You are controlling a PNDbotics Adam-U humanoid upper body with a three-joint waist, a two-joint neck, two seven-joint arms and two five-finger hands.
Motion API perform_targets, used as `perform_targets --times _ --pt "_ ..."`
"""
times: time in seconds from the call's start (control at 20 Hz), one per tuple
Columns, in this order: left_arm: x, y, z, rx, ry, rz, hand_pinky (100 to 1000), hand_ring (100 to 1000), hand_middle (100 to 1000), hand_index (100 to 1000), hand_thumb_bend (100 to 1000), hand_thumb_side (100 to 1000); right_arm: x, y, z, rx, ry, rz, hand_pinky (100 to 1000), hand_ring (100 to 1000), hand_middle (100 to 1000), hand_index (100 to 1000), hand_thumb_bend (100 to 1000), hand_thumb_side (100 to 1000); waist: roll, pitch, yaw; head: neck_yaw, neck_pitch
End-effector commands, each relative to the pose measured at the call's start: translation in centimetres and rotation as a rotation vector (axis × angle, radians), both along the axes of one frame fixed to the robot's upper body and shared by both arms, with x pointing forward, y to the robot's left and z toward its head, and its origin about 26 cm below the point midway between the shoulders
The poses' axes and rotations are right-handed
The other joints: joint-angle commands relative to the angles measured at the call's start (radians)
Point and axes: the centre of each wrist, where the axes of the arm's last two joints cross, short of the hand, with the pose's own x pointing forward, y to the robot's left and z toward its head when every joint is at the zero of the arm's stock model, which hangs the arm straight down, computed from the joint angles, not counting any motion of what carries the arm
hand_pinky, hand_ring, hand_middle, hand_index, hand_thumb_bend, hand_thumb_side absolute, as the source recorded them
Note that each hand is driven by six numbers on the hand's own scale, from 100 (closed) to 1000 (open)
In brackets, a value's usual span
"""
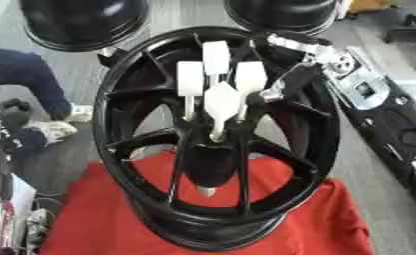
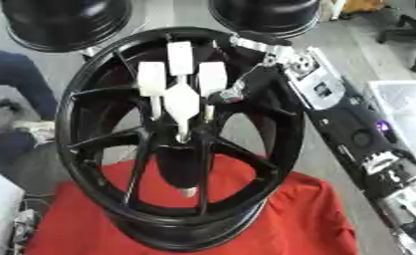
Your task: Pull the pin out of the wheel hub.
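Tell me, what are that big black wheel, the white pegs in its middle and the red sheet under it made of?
The wheel looks like cast metal with glossy black paint: its rim catches soft highlights. The white pegs look like matte plastic, flat-sided and without shine, though I cannot be sure. The red sheet seems to be cloth: it drapes and creases.

a red cloth covers the stand at the bottom of the view. a big black wheel lies roughly flat right on the cloth, with its spokes facing up at the camera. around the cloth is a grey floor. two more black wheels sit on that floor, at the top.
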Motion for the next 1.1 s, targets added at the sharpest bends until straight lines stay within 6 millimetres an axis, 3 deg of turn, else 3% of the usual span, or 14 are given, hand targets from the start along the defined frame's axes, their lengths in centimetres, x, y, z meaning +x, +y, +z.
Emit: perform_targets --times 0.05,0.1,0.4,0.6,0.65,0.9,1.1 --pt "0.2 0.0 0.7 0.013 -0.020 -0.009 686 835 697 674 269 823 0.1 -0.2 1.1 0.015 -0.030 -0.013 782 739 575 625 544 251 0.002 -0.012 -0.001 -0.002 -0.002" --pt "0.2 0.0 0.7 0.013 -0.021 -0.008 686 835 697 674 269 823 0.1 -0.2 1.1 0.021 -0.033 -0.017 776 726 546 569 520 235 0.002 -0.012 -0.001 -0.001 -0.002" --pt "0.2 0.1 0.7 0.013 -0.020 -0.008 686 835 697 674 269 823 0.1 -0.1 1.3 0.070 -0.049 -0.047 764 711 530 436 386 166 0.002 -0.013 -0.002 0.000 -0.002" --pt "0.2 0.0 0.7 0.013 -0.020 -0.008 686 835 697 674 269 823 0.0 0.0 1.4 0.087 -0.055 -0.054 764 711 529 432 382 164 0.002 -0.013 -0.002 0.001 -0.002" --pt "0.2 0.0 0.7 0.013 -0.020 -0.008 686 836 697 674 270 823 0.0 0.0 1.5 0.088 -0.056 -0.054 763 712 537 409 335 122 0.002 -0.013 -0.002 0.001 -0.002" --pt "0.2 0.1 0.6 0.012 -0.019 -0.006 686 837 697 674 271 822 -0.2 0.1 2.9 0.112 -0.084 -0.039 764 713 538 394 335 114 0.001 -0.016 -0.004 0.002 -0.002" --pt "0.2 0.2 0.6 0.014 -0.016 -0.003 686 837 697 674 271 822 -0.5 -0.4 5.2 0.119 -0.127 -0.023 767 715 543 393 336 119 -0.001 -0.020 -0.007 0.004 -0.002"
